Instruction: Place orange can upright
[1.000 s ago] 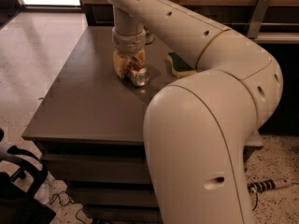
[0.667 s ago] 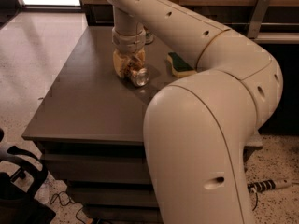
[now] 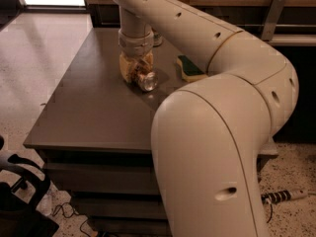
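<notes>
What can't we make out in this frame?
Camera view:
- Orange can: sides hidden by the end effector low over the table; only its silver end shows.
- Far can: mostly behind the arm.
- Sponge: partly behind the arm.
- Table's right side: blocked by the arm.

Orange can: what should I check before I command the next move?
1. Gripper at the can: ok. The gripper is down on the orange can, on the far half of the table.
2. Can upright: not ok. Its silver end faces sideways toward the camera, so it is tilted or lying.
3. Secure hold on the can: cannot tell.
4. Room to stand it: ok. The sponge lies apart from it, to the camera's right.
5. Surface under the can: ok, flat grey tabletop.
</notes>
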Tool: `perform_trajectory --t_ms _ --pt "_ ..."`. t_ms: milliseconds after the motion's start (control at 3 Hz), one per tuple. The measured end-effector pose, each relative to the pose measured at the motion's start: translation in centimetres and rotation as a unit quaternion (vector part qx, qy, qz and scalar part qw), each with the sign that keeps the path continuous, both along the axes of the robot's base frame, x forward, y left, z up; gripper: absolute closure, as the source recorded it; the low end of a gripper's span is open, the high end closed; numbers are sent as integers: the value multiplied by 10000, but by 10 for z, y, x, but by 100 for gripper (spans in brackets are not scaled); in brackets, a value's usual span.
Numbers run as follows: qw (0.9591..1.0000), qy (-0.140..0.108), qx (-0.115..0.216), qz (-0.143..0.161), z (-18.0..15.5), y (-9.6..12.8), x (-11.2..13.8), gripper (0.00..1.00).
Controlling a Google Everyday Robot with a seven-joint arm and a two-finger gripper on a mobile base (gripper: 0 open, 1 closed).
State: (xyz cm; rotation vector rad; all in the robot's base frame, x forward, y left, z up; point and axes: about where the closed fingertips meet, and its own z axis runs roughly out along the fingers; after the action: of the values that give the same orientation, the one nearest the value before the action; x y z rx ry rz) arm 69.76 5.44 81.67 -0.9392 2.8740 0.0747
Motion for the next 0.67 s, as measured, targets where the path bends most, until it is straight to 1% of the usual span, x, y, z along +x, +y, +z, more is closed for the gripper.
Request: perform_trajectory --t_ms 333,667 --pt "9990 -386 240 -38 17 -15 -5 100" --pt "9917 -1062 710 -136 52 -53 -27 100"
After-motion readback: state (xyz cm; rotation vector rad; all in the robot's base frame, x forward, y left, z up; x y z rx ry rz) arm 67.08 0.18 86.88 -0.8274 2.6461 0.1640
